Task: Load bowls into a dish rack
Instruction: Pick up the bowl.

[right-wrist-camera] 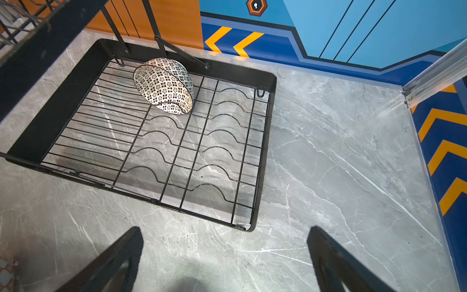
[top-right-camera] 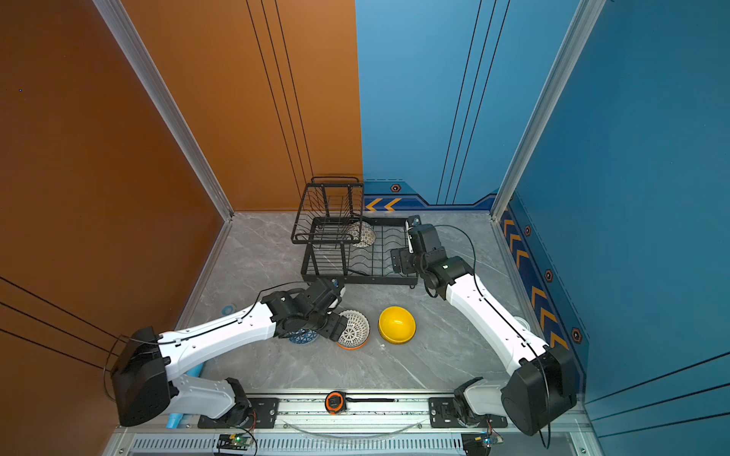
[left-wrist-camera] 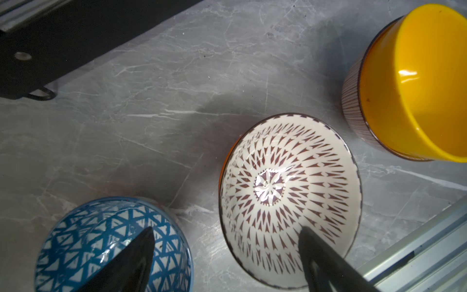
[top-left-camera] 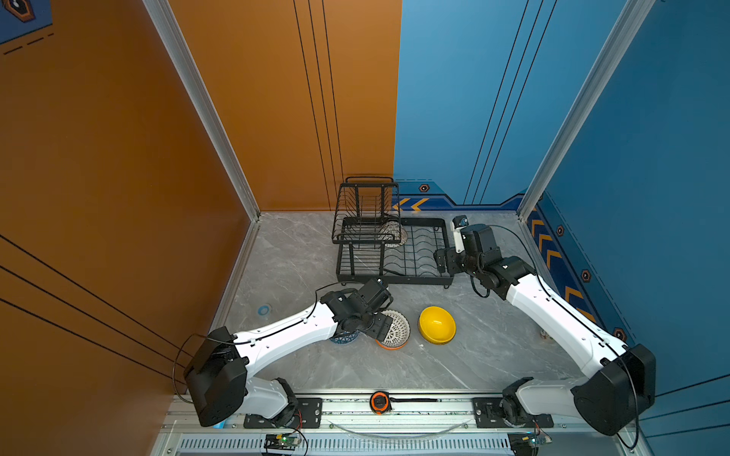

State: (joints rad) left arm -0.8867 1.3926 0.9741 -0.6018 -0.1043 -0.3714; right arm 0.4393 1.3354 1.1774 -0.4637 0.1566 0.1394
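Left gripper (left-wrist-camera: pixel 227 230), spread, straddles the rim of the white dark-patterned bowl (left-wrist-camera: pixel 290 192) nested in the orange bowl (top-left-camera: pixel 391 346) mid-tabletop, seemingly for a rim pinch. Right gripper (right-wrist-camera: pixel 225 235) hangs spread and empty beside the far-edge dish rack (top-left-camera: pixel 411 280), where a checkered bowl (right-wrist-camera: pixel 164 86) stands slotted on edge.

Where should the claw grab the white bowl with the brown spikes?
Probably its rim, from above. The white bowl sits open side up inside the orange bowl, so only its thin edge sticks out. Pinch it with one finger inside and one outside, on the side facing the blue bowl, where the open left claw hovers.
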